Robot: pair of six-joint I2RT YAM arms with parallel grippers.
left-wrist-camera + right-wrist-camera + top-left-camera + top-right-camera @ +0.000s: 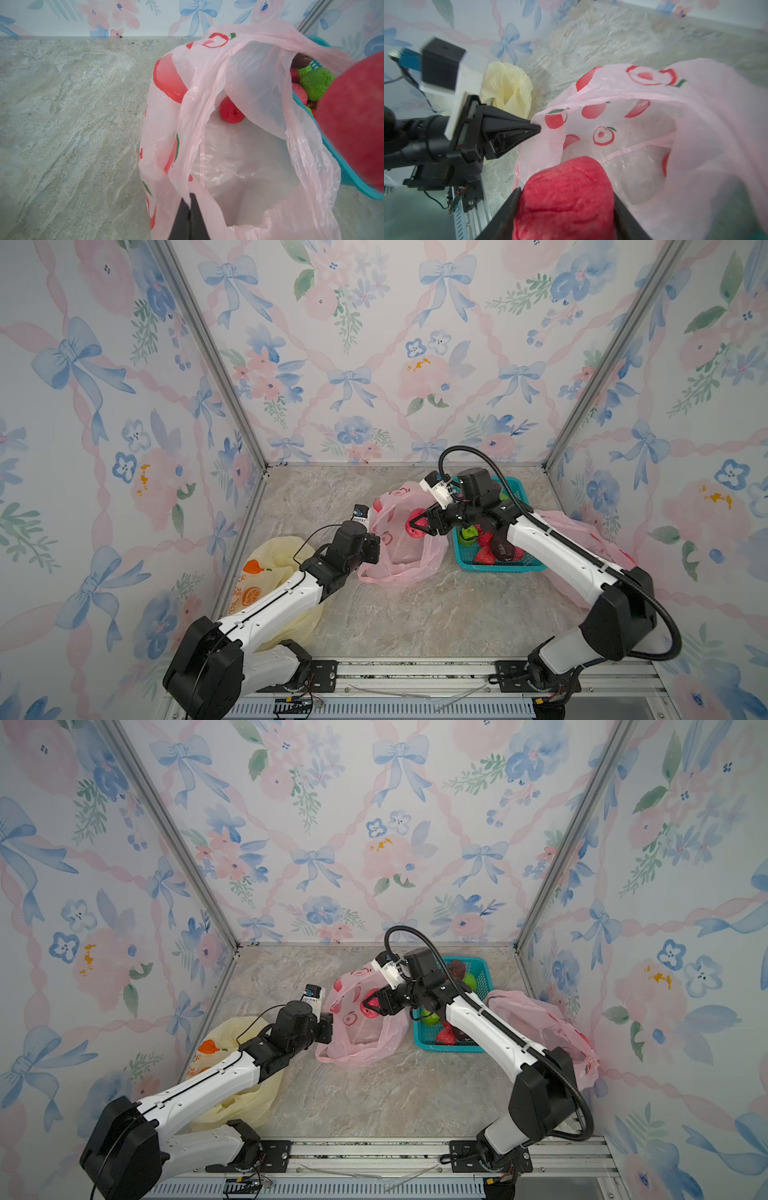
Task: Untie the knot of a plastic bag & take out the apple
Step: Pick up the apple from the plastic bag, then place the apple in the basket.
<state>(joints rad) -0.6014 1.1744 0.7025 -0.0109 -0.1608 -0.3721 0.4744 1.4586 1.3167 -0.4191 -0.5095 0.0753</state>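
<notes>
Now, left gripper [536, 128]: pinched shut on pink bag [399, 556] rim
Right gripper [419, 526]: clasping red apple [564, 199] above bag mouth

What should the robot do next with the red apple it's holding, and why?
Probably carry the red apple over to the teal basket beside the bag. The right gripper is closed on it above the open pink bag, whose rim the left gripper pinches, and the basket holds other fruit.
</notes>
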